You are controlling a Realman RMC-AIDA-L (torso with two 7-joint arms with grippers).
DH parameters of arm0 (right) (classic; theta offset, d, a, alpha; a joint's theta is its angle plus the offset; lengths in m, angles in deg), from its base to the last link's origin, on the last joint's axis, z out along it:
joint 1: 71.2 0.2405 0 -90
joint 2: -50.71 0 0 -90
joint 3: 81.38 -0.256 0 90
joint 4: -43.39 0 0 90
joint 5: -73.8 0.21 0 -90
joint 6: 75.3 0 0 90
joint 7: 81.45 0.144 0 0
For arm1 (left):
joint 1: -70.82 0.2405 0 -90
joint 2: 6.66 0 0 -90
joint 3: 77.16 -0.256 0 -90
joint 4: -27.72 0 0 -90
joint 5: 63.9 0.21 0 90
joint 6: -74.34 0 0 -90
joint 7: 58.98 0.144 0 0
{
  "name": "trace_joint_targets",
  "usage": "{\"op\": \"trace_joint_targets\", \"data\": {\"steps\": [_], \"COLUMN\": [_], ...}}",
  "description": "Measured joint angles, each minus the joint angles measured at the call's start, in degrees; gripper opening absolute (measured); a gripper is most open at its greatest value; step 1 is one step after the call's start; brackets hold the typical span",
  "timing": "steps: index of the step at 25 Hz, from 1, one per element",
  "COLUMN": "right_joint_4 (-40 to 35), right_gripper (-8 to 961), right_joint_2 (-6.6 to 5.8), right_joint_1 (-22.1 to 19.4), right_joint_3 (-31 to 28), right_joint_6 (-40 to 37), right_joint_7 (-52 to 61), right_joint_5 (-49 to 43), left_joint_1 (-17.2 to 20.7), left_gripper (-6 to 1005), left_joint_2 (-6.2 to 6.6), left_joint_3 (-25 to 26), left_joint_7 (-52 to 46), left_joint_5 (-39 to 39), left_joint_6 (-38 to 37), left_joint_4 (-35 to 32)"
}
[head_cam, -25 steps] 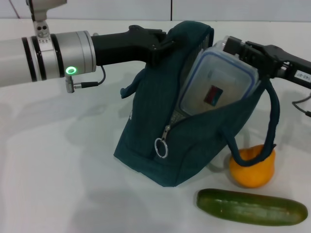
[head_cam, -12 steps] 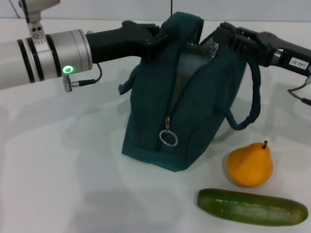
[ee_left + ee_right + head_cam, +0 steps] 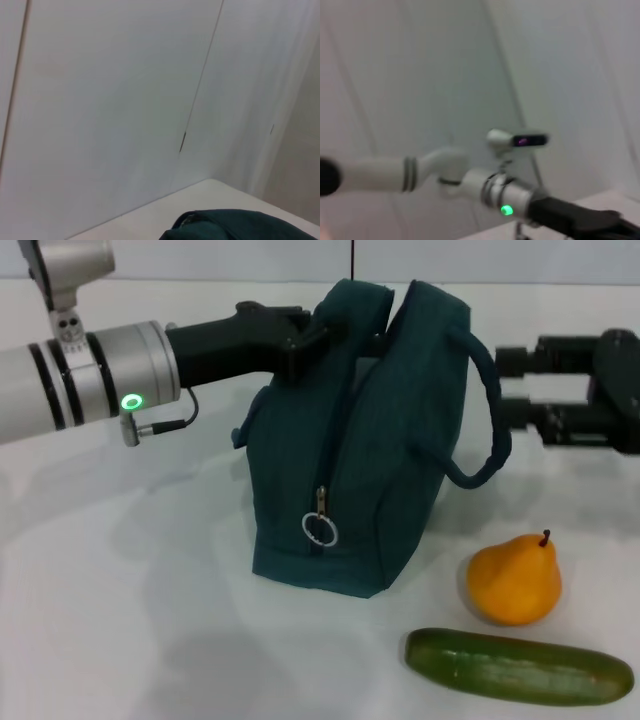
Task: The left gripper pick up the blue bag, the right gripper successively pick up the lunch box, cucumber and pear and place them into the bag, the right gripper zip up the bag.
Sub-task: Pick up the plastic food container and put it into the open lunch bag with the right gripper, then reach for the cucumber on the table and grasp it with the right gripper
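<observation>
1. On the white table (image 3: 120, 620), the blue bag (image 3: 370, 450) stands upright at centre, its top seam gaping and its zipper only part closed, with the silver ring pull (image 3: 320, 530) hanging low on the front face. One loop handle (image 3: 480, 430) droops over the bag's right side.
2. From the robot's left, the left gripper (image 3: 330, 328) reaches in on its thick silver wrist, green light glowing, and is clamped on the bag's upper left edge. Half a second ago it held the same spot, with the bag leaning a little more.
3. At the far right, the right gripper (image 3: 515, 385) hangs level with the bag's top, clear of the fabric and near the drooping handle, its two fingers spread apart and holding nothing. Half a second ago it was at the bag's mouth; a second ago it was lowering the lunch box in. The lunch box no longer shows.
4. Near the front edge, the cucumber (image 3: 518, 667) lies flat, well right of the bag, unmoved.
5. Just behind the cucumber sits the pear (image 3: 514, 580), stem up, apart from the bag. A second ago the handle hung across it.
</observation>
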State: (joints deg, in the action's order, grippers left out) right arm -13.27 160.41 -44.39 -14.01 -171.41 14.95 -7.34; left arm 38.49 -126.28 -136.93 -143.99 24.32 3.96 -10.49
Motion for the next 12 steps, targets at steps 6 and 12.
{"op": "trace_joint_targets", "data": {"steps": [6, 12], "right_joint_4": [-14.37, -16.15], "right_gripper": [669, 807], "right_joint_2": [2.68, 4.47], "right_joint_1": [-0.39, 8.17], "right_joint_3": [-0.89, 0.40], "right_joint_6": [-2.51, -10.43], "right_joint_7": [8.51, 16.15], "right_joint_5": [-11.76, -26.80], "left_joint_1": [-0.03, -0.59], "left_gripper": [110, 110], "left_joint_2": [-0.07, -0.17], "left_joint_3": [0.30, 0.29], "left_joint_7": [0.03, 0.03], "left_joint_5": [-0.06, -0.49], "left_joint_6": [0.00, 0.41], "left_joint_4": [0.68, 0.69]}}
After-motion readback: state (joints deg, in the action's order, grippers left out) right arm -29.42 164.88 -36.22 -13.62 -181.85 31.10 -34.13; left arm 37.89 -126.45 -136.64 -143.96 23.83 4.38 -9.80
